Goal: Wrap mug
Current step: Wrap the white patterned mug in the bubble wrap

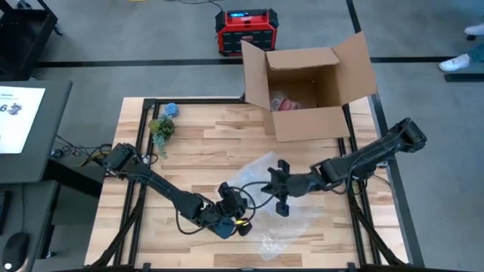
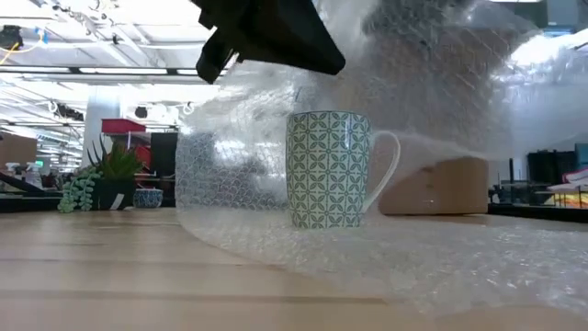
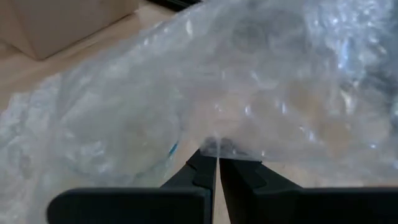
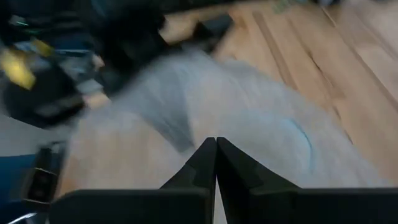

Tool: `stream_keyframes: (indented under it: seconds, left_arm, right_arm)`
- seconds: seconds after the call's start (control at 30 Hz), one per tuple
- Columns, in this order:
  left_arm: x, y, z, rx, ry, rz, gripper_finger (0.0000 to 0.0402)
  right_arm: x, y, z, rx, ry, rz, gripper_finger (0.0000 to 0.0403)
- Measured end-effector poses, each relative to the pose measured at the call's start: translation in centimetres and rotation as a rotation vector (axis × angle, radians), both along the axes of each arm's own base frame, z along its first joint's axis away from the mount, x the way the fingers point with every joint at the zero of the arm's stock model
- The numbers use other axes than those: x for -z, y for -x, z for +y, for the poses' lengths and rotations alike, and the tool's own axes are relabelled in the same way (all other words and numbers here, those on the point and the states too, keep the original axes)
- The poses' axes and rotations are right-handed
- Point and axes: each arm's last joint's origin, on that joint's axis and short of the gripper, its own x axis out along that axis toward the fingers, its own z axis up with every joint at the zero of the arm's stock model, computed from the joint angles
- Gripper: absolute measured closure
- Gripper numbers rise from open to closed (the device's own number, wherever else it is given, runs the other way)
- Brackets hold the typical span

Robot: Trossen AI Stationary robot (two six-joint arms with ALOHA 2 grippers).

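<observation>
On the wooden desk (image 1: 197,151), near the front middle, the mug (image 2: 328,169) stands upright on a big sheet of bubble wrap (image 2: 441,248). It is white with a green leafy pattern, and its handle sticks out to one side in the low view. I think the mug is hard, smooth and a bit heavy, and it could crack if it tips over. So I would not grab the mug at all. I would only pull the wrap. The wrap is soft, light and floppy, and it can slip out of a pinch, so the edge is the best place to hold it. My left gripper (image 3: 217,158) has its fingers pressed together on a fold of the wrap, and that side is lifted up behind and over the mug. My right gripper (image 4: 216,144) hangs low over the wrap, close to my left one. Its fingers are pressed together too, but I cannot tell if they hold any wrap. Toward the back of the desk sits an open cardboard box (image 1: 306,83) with something red inside, and a small green plant (image 1: 161,128) stands at the back left corner. I cannot read any words or brand on the mug, the wrap or the box.
</observation>
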Motion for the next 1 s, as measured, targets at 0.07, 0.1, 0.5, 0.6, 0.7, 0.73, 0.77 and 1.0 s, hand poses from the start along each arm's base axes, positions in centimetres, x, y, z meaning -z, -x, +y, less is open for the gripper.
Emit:
stream_keyframes:
  seconds: [0.07,0.1,0.5,0.6,0.7,0.73,0.77,1.0]
  left_arm:
    - [0.0,0.0,0.0,-0.002,0.005,-0.003,0.0402]
    - [0.0,0.0,-0.1,-0.001,0.006,-0.003,0.0402]
    - [-2.3,2.6,-1.1,0.044,-0.003,0.024,0.0402]
    - [-2.7,2.8,-0.9,0.034,-0.014,0.017,0.0402]
    - [-2.8,2.6,-0.7,0.034,-0.031,0.018,0.0402]
    - [-2.8,2.6,-0.6,0.035,-0.037,0.020,0.0402]
    - [-2.8,2.5,-0.5,0.034,-0.039,0.021,0.0402]
    - [-2.7,2.2,0.4,-0.008,-0.086,0.038,0.0402]
  right_arm:
    - [-0.2,-0.9,-0.3,-0.031,-0.007,-0.017,0.0403]
    - [0.2,-1.2,-0.5,-0.051,-0.012,-0.005,0.0403]
    - [8.1,-6.2,-4.1,-0.026,-0.031,0.219,0.0403]
    - [8.6,-7.0,-4.7,0.004,-0.033,0.253,0.0403]
    - [8.3,-7.8,-4.9,0.034,-0.039,0.321,0.0403]
    - [8.3,-8.0,-5.0,0.043,-0.039,0.353,0.0403]
    - [8.2,-8.3,-5.2,0.047,-0.040,0.381,0.0403]
    - [8.5,-9.5,-5.9,0.013,-0.038,0.536,0.0403]
